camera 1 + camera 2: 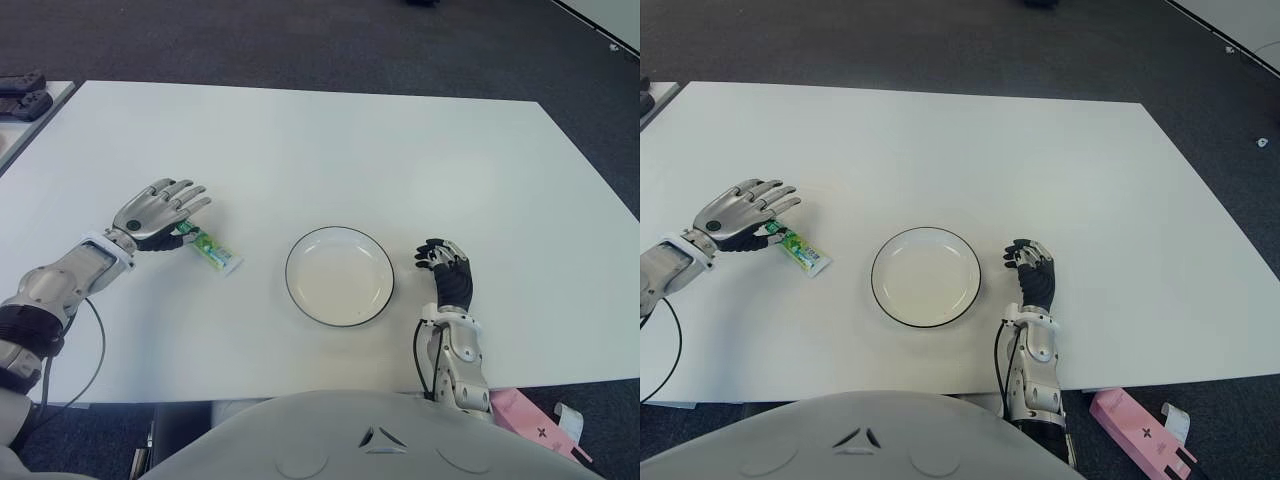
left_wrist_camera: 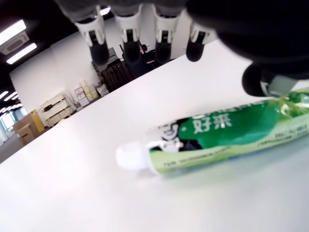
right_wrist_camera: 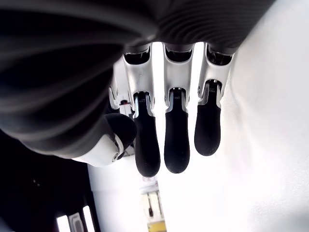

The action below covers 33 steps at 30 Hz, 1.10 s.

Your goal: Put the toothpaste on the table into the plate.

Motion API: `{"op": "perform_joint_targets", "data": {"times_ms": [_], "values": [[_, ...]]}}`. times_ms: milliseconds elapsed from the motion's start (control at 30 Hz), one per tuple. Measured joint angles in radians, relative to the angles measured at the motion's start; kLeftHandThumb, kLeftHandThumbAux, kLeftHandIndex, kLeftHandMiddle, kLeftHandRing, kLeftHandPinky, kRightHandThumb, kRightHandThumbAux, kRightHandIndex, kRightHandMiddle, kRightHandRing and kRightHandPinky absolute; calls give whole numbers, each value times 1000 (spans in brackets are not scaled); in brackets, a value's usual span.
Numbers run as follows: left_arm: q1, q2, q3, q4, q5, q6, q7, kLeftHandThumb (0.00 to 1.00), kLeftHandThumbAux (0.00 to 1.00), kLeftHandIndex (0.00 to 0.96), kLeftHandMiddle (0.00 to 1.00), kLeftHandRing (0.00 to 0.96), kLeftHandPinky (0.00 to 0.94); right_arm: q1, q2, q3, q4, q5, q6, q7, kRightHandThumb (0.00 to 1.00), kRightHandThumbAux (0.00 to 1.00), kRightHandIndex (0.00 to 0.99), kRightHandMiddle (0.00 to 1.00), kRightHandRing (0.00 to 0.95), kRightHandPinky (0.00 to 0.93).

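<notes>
A green and white toothpaste tube [image 1: 213,251] lies flat on the white table [image 1: 320,150], its white cap [image 2: 130,157] pointing away from the plate. My left hand [image 1: 165,208] is over the tube's cap end with its fingers [image 2: 129,30] stretched out and the thumb close beside the tube; nothing is gripped. The white plate with a dark rim [image 1: 340,281] sits to the right of the tube and holds nothing. My right hand [image 1: 447,270] shows just right of the plate, fingers relaxed and holding nothing.
Dark objects [image 1: 22,95] lie on a separate surface at the far left. A pink box [image 1: 1140,430] is on the floor beyond the table's near right corner. The table's near edge runs just in front of my body.
</notes>
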Motion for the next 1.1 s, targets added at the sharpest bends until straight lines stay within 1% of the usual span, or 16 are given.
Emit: {"op": "perform_joint_targets", "data": {"times_ms": [267,600,833,1100], "values": [[-39,0,-56,57,16,-6,40,543,157,0,0,0,0,0,0,-1,-1,0,0,-2,709,722,430,543,532,536],[-63,0,-108,56,23,-17,39,520,134,0,0,0,0,0,0,0,-1,0,0,-8,710,724,430,541,532,528],[-65,19,-127,16,22,-35,-10,495,96,0,0,0,0,0,0,0,-1,2,0,-8,709,723,429,535,528,524],[-65,46,-139,-40,21,-55,-76,476,112,0,0,0,0,0,0,0,-1,4,0,-6,709,724,429,533,527,524]]}}
